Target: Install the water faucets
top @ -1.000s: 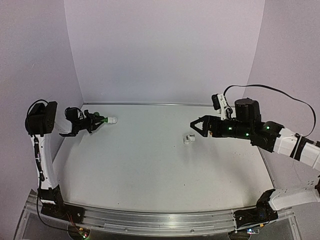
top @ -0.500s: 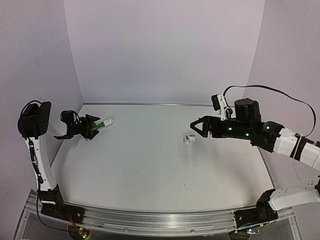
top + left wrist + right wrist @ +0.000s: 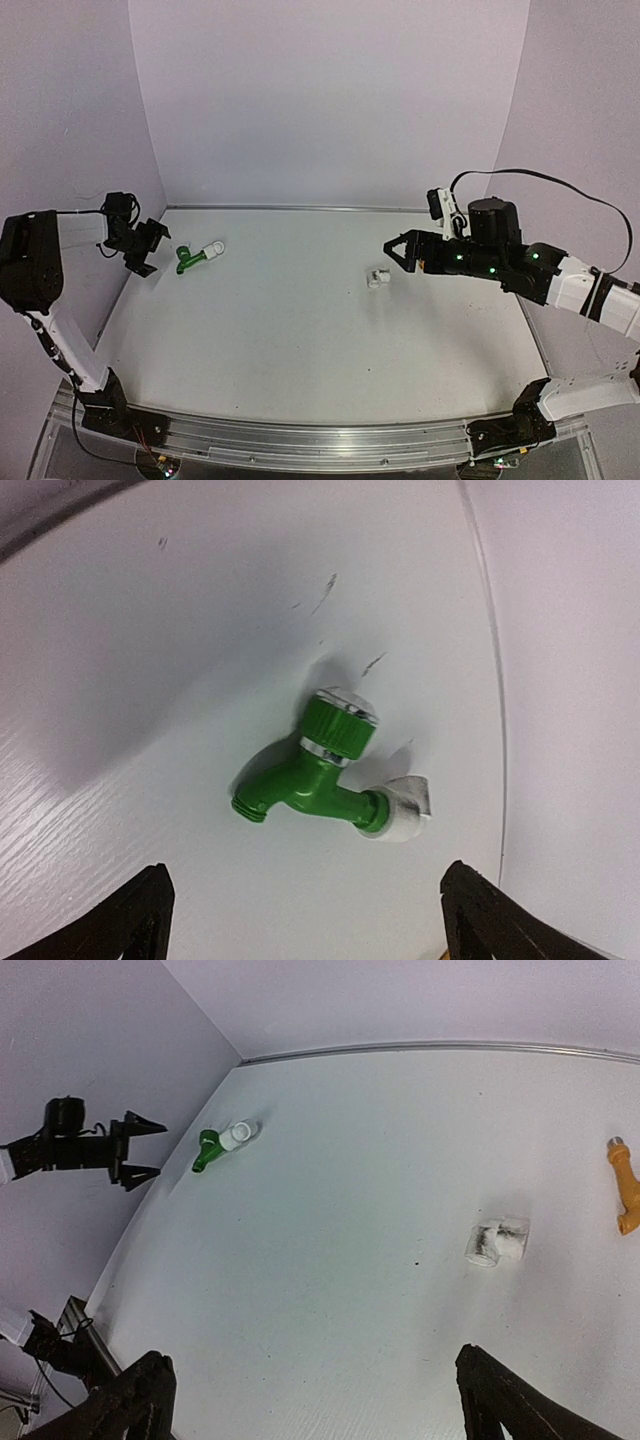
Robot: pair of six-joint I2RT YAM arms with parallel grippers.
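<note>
The green faucet (image 3: 318,768) lies on its side on the table with its threaded end inside a white fitting (image 3: 402,816). In the top view this faucet (image 3: 187,260) rests at the far left. My left gripper (image 3: 153,250) is just left of it, open and holding nothing. From the left wrist, the left gripper (image 3: 305,870) is drawn back from the faucet. The yellow-gold faucet (image 3: 624,1186) lies at the right edge of the right wrist view, with a loose white fitting (image 3: 497,1241) beside it. My right gripper (image 3: 392,250) hovers open above that fitting (image 3: 377,279).
The lilac side wall (image 3: 90,150) is close behind my left gripper, and the table's metal edge strip (image 3: 488,660) runs beside the green faucet. The back wall (image 3: 330,100) closes off the far side.
My left gripper has opened and let go of the green faucet with its fitting, which now lies on the table. The left arm has pulled back to the left. The right arm has barely moved.
</note>
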